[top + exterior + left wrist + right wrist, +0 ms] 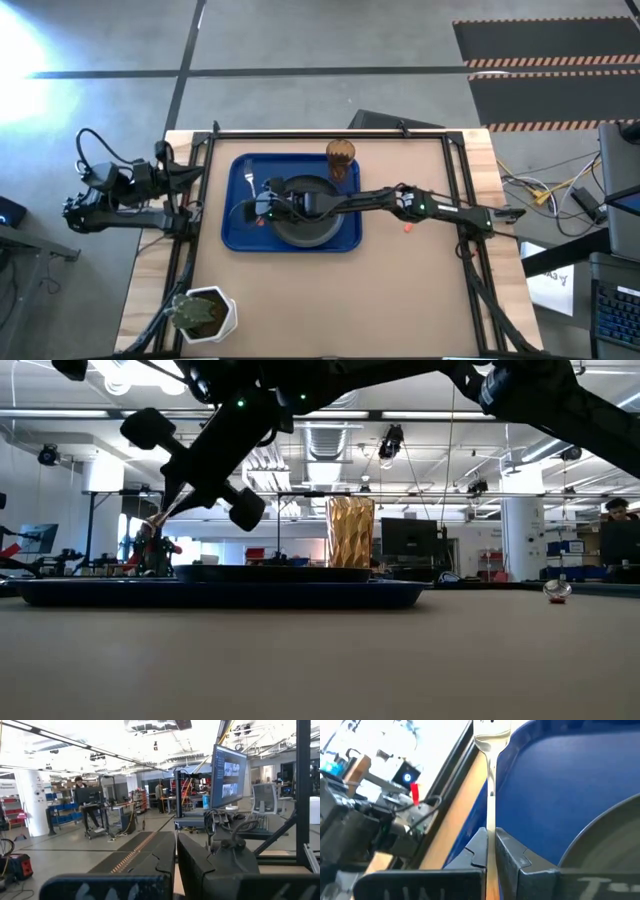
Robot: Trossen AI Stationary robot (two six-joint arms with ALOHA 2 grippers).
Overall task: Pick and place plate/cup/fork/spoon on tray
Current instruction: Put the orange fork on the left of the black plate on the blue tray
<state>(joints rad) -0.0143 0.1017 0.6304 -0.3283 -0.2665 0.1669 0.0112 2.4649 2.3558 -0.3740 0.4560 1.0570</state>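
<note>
The blue tray (235, 235) lies left of the table's middle. On it sit the dark plate (310, 228) and, at its far right corner, the amber ribbed cup (340, 157). My right gripper (491, 837) reaches over the tray's left part, shut on the fork (491, 780). The fork's tines (492, 732) point toward the table's far edge. The spoon (556, 592) lies on the table right of the tray, partly under my right arm in the high view. My left gripper (176, 842) waits shut at the table's left edge. My right gripper pinches the fork between its two fingers. The silver neck (491, 817) comes out from between them, and the fingers hide the handle. They lie along the fork, slanting down from the table's right side. The fork (160, 518) tilts tines-down, clear of the tray.
A white pot with a green plant (205, 312) stands at the table's near left corner. Black frame rails run along the table's left, right and far edges. Bare tabletop lies near and to the right of the tray.
</note>
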